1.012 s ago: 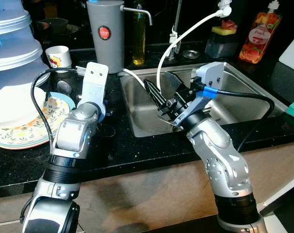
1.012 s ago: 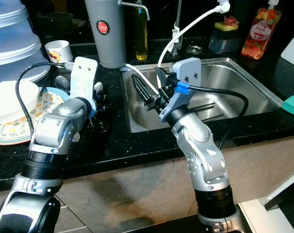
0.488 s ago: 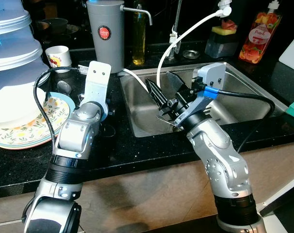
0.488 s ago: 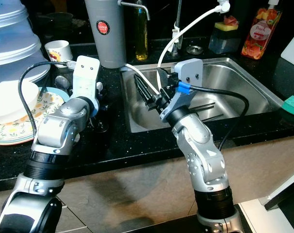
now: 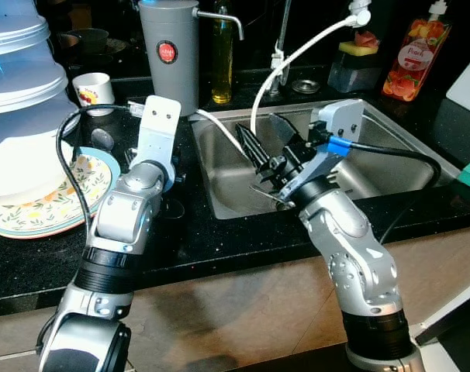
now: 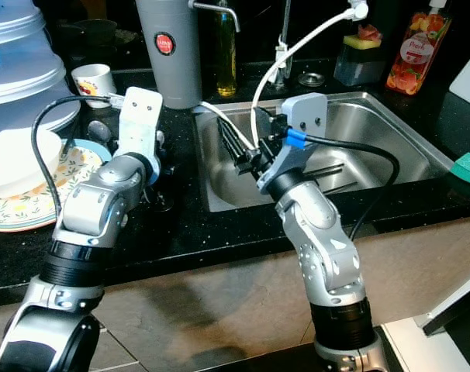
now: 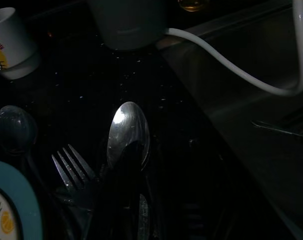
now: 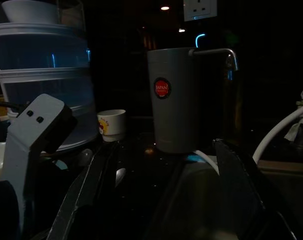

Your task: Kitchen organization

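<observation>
My left gripper (image 7: 126, 200) is low over the black counter beside the floral plate (image 5: 33, 217). Its dark fingers form one mass, shut and empty above a steel spoon (image 7: 128, 127). A fork (image 7: 74, 167) and a second spoon (image 7: 14, 127) lie on the counter beside it. My right gripper (image 5: 264, 143) hangs over the left part of the steel sink (image 5: 374, 124). It is open with nothing between its fingers (image 8: 91, 185). Dark cutlery (image 6: 328, 170) lies on the sink floor.
A grey dispenser (image 5: 171, 54) and a white mug (image 5: 94, 89) stand behind the left arm, with stacked clear containers (image 5: 18, 77) at far left. A white hose (image 5: 297, 58) arcs into the sink. An oil bottle (image 5: 222, 62), sponge holder (image 5: 355, 66) and soap bottle (image 5: 413, 58) line the back.
My left wrist has shifted slightly forward and to the right over the cutlery. The right arm has barely moved.
</observation>
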`<state>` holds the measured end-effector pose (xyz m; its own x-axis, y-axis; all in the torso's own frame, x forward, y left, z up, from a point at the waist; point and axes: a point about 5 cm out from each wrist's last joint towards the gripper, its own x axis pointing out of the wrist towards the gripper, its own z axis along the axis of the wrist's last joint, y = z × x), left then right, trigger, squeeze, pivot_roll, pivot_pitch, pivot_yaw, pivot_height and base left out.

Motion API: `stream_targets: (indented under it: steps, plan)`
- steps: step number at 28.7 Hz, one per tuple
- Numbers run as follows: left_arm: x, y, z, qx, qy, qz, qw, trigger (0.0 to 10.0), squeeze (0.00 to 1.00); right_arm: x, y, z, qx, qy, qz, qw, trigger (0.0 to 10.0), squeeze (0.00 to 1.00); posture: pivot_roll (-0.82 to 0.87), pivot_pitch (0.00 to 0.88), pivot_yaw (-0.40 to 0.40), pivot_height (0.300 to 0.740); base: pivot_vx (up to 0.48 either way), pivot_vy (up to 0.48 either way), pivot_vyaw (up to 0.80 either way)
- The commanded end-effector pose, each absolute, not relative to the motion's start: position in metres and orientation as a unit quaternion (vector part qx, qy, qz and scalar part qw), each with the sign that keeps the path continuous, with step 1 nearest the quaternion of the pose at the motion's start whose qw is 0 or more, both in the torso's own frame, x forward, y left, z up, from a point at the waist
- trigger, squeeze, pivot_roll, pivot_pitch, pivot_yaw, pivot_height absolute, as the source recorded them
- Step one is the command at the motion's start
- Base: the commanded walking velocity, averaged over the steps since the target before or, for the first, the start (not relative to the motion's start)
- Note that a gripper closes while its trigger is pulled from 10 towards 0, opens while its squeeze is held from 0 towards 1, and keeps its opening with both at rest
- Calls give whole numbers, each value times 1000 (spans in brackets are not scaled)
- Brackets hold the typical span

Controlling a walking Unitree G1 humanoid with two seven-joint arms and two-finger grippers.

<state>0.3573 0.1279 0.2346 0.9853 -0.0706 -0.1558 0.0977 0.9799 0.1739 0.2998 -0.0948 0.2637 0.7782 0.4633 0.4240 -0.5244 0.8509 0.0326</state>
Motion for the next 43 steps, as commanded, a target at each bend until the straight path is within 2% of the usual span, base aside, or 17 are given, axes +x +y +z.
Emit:
stream_targets:
  steps: [1,23,36,40,43]
  plan:
    - [359,123,233,94,77,-46,992,10000,0,299,-99,267,74,-212,254,941,10000,0,33,0,6,740,0,0,0]
    - [357,117,230,105,80,-66,989,10000,0,301,-101,268,73,-211,244,944,10000,0,6,0,2,740,0,0,0]
    - [342,90,234,156,56,-151,975,10000,0,300,-104,267,69,-208,241,946,10000,0,0,0,-5,740,0,0,0]
    - [343,95,227,151,84,-123,977,10000,0,300,-104,267,69,-207,241,946,10000,0,0,0,-5,740,0,0,0]
    - [342,102,221,194,97,-118,969,10000,0,299,-105,266,70,-205,240,946,10000,0,5,0,-6,740,0,0,0]
